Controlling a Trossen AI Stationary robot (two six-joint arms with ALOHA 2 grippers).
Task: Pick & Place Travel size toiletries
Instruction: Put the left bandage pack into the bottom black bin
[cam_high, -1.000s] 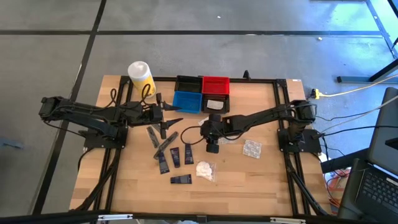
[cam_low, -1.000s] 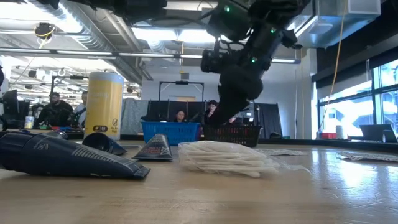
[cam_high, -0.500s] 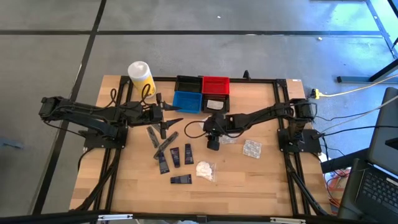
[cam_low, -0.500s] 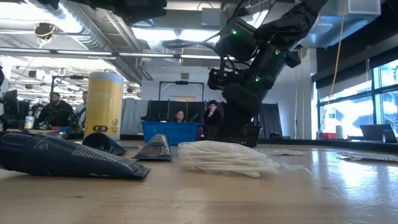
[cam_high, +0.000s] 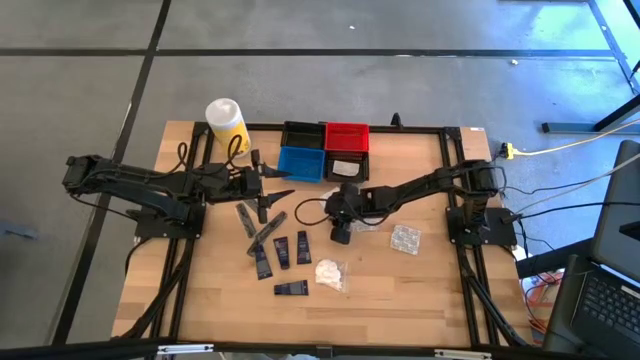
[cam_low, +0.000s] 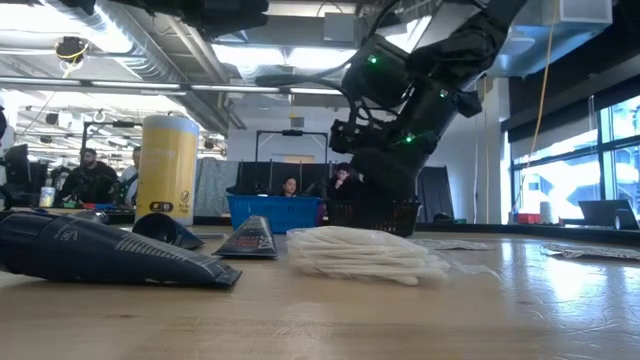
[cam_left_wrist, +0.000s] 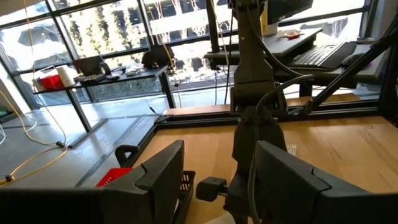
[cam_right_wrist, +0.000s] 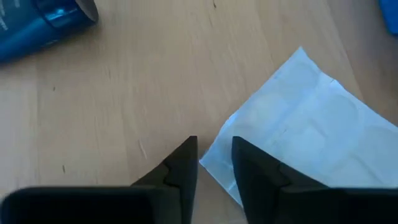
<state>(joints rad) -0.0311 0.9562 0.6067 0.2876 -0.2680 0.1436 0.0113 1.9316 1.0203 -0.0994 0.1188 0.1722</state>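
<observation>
The wooden bench (cam_high: 400, 290) holds dark tubes (cam_high: 282, 253), a white wad (cam_high: 330, 273), clear packets (cam_high: 405, 239), a yellow can (cam_high: 227, 125) and small colored bins (cam_high: 324, 151).

Dark flat tubes (cam_high: 272, 238) lie scattered at the surface's centre; another (cam_high: 291, 288) lies at 6 o'clock. A white wad in clear wrap (cam_high: 331, 273) rests beside it. Clear packets (cam_high: 405, 239) lie flat toward 3 o'clock.
</observation>
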